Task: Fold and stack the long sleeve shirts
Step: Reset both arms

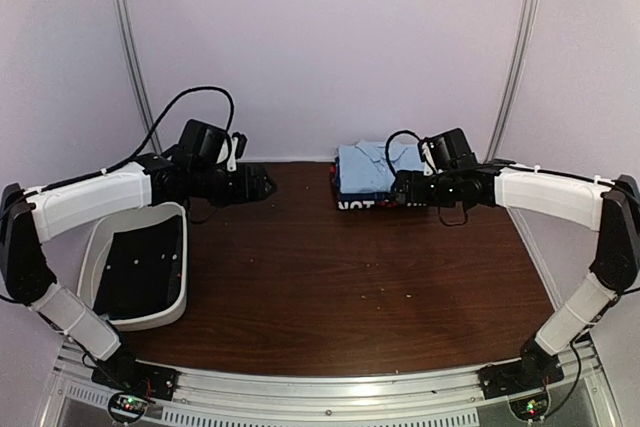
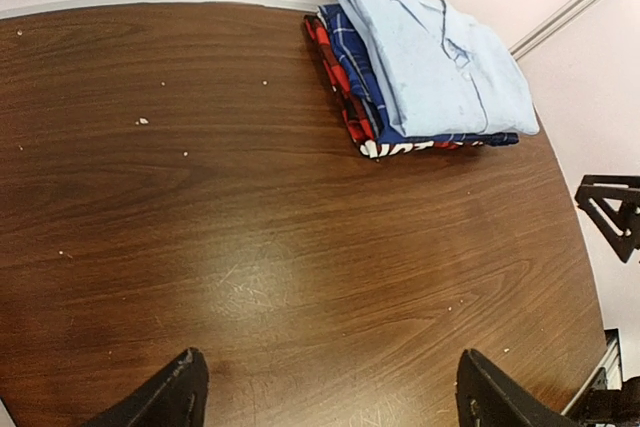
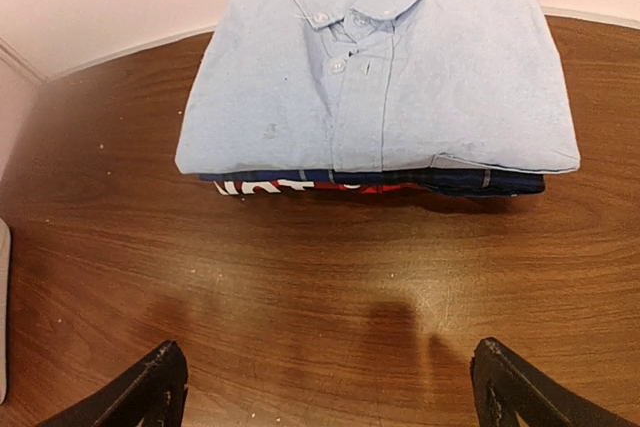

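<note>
A stack of folded shirts sits at the back of the table. The light blue shirt point(image 1: 372, 169) lies on top, collar toward the wall, also in the left wrist view point(image 2: 440, 62) and the right wrist view point(image 3: 385, 77). Under it the blue plaid shirt point(image 2: 352, 67) shows its edge point(image 3: 480, 180), with the red/black shirt point(image 2: 335, 72) at the bottom. My right gripper point(image 3: 325, 387) is open and empty, just in front of the stack point(image 1: 402, 190). My left gripper point(image 2: 330, 392) is open and empty over bare table, well left of the stack point(image 1: 268, 186).
A white plastic bin point(image 1: 95, 257) with black lining stands at the table's left edge under the left arm. The brown wooden table point(image 1: 340, 287) has small crumbs on it. A wall runs close behind the stack.
</note>
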